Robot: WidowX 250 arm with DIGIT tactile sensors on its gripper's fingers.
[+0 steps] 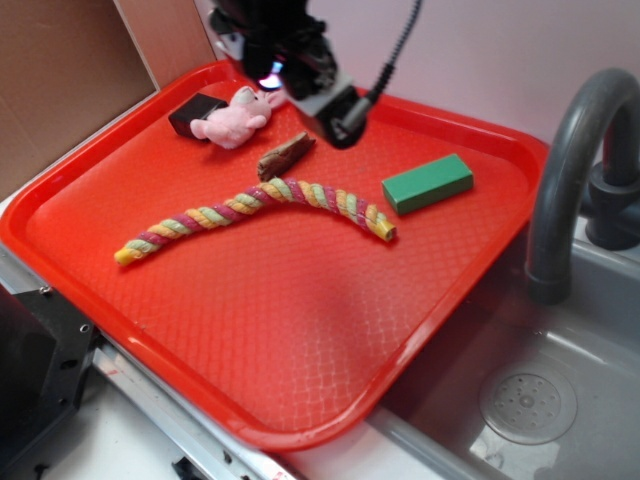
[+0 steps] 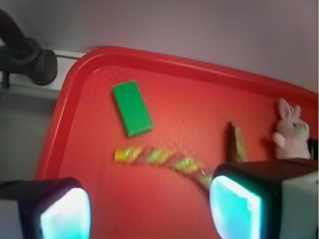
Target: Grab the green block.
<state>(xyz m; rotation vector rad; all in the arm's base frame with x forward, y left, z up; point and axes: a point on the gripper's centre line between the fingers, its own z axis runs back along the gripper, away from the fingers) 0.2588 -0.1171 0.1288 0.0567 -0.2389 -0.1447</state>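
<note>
The green block (image 1: 428,183) is seen lying flat near the tray's (image 1: 300,420) far right corner, untouched. The claw (image 2: 149,206) is held spread wide and empty above the far edge, apparently clear of everything. A twisted rope (image 1: 255,210) is laid across the middle; a pink bunny (image 1: 235,120) is spotted at the far left.

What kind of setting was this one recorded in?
Probably a toy kitchen sink station: a grey faucet arches over a grey sink basin with a drain, and beside it a red tray holds the green block and other small toys.
</note>
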